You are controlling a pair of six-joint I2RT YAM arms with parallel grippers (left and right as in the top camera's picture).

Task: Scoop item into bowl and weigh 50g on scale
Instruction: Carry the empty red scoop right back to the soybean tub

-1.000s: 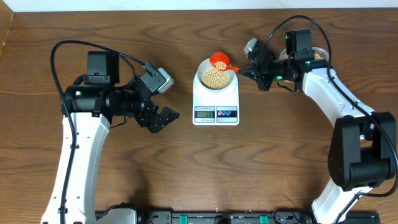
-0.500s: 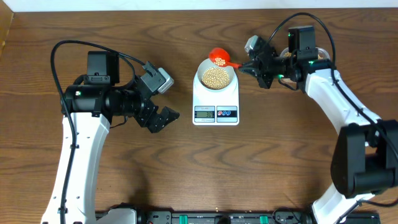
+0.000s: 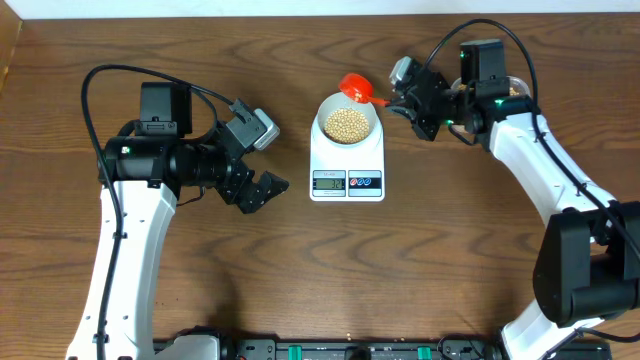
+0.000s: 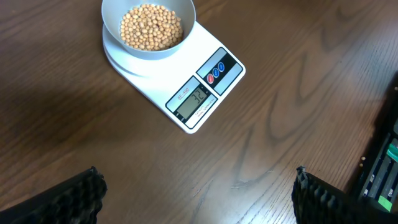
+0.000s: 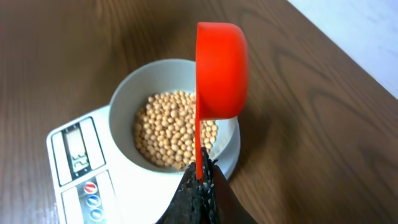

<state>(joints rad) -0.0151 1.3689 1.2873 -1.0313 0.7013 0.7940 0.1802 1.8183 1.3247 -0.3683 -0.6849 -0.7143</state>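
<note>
Left pincer (image 3: 262, 192): nearest the robot's base, jaws spread full wide, holding nothing, parked to the left of the scale, probably to stay out of the pour.
Surface (image 3: 450, 250): brown wood, carrying everything.
Scale (image 3: 320, 160): one, display edge towards the base so it can be read. In the left wrist view the digits look like 32, short of target if read right.
Bowl (image 3: 321, 122): one, centred on the scale's platform so its load is weighed.
Beans (image 3: 347, 123): too many to count, heaped in the bowl's bottom.
Scoop (image 3: 353, 87): one, red, rolled onto its side at the bowl's far rim, likely to tip beans in. Its inside is not visible.
Right pincer (image 3: 405, 105): clamped tight on the scoop's handle.
Tub (image 3: 514, 88): one, mostly hidden behind the right arm.
</note>
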